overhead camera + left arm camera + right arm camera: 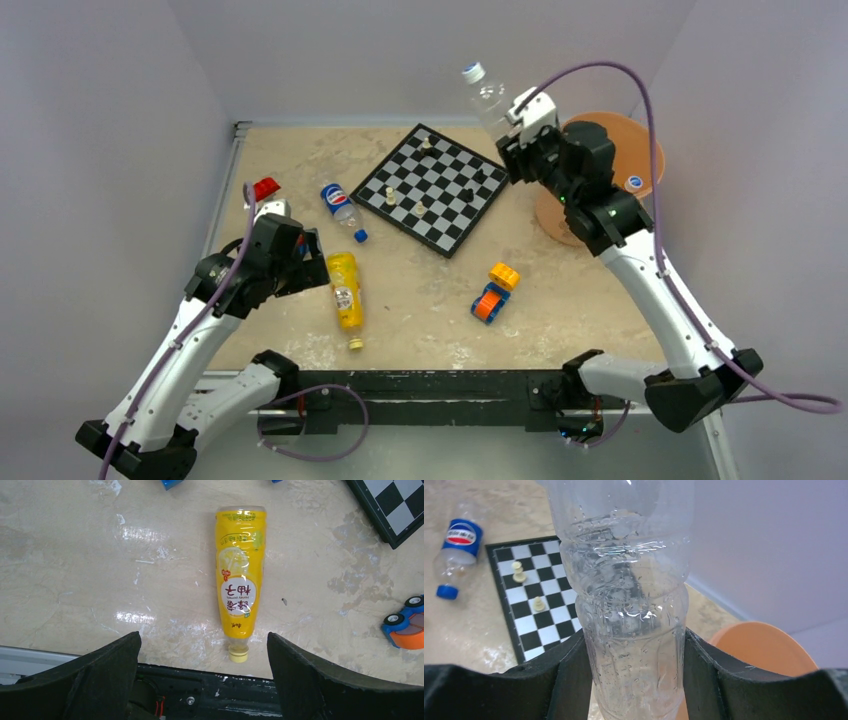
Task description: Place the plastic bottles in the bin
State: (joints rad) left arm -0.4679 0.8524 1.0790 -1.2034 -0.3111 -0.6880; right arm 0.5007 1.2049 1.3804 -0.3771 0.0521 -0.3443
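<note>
The plain clear plastic bottle (624, 555) is clamped low on its body by the right claw (634, 647), with a black finger (569, 680) pressed against each side. It is held up off the pale, scuffed counter (430, 310), tilted, with its white cap pointing up and away. The round orange plastic bin (625, 135) is seen just to the right of that claw, at the far right of the counter. The bottle is beside the bin's mouth, not over it.

On the other side, the left claw (202, 642) is spread wide and grips nothing. It is hung over the yellow plastic bottle (240, 575), which is laid flat on the counter with its cap toward the near edge, in line with the gap between the open fingers.

The clear, blue-capped Pepsi-labelled bottle (340, 205) is laid on its side just left of the black-and-white chessboard (445, 215), where a few small pieces are stood. An orange, blue and yellow toy block car (492, 295) is parked nearer the front, well apart from the bottles.
</note>
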